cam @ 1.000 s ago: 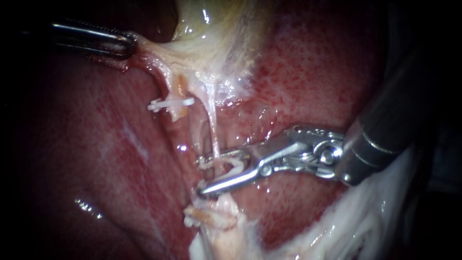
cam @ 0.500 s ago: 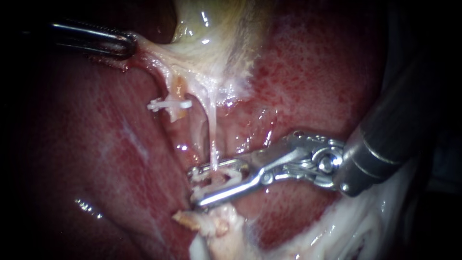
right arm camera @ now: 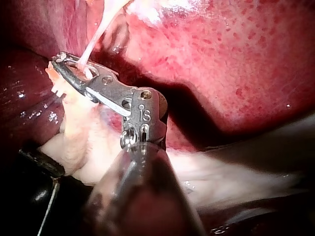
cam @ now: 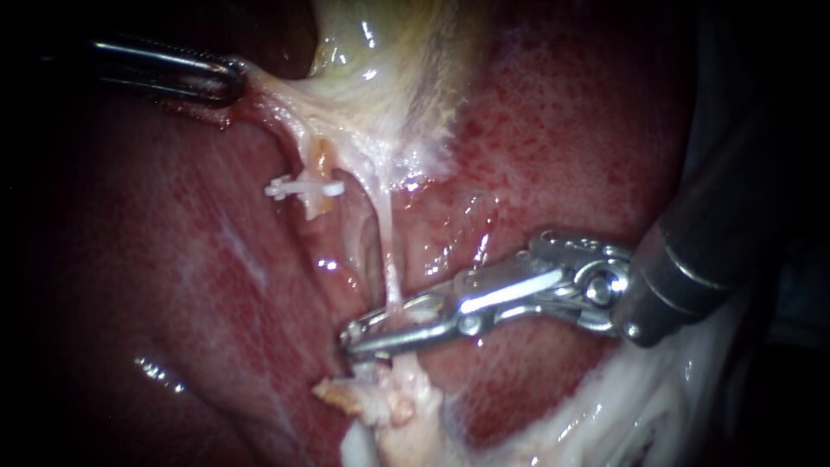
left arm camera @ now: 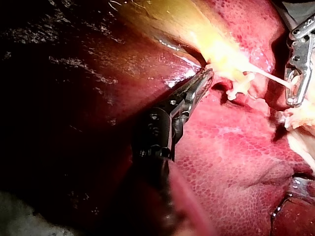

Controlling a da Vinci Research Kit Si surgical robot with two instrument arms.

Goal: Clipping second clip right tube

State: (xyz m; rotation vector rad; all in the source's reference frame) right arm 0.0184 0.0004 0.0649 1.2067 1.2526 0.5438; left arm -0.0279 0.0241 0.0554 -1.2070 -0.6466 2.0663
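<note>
While the dark jaws of my left instrument [cam: 233,84] pinch the glistening pale edge of the gallbladder [cam: 380,52], a white clip [cam: 304,186] sits midway, and the thin, taut right tube [cam: 386,238] passes between the steel jaws of my right instrument [cam: 350,339], clamped on it (what they carry is hidden)

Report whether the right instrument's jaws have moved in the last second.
Yes. The right instrument shut on the right tube; its upper jaw dropped away from the fixed clip.
</note>
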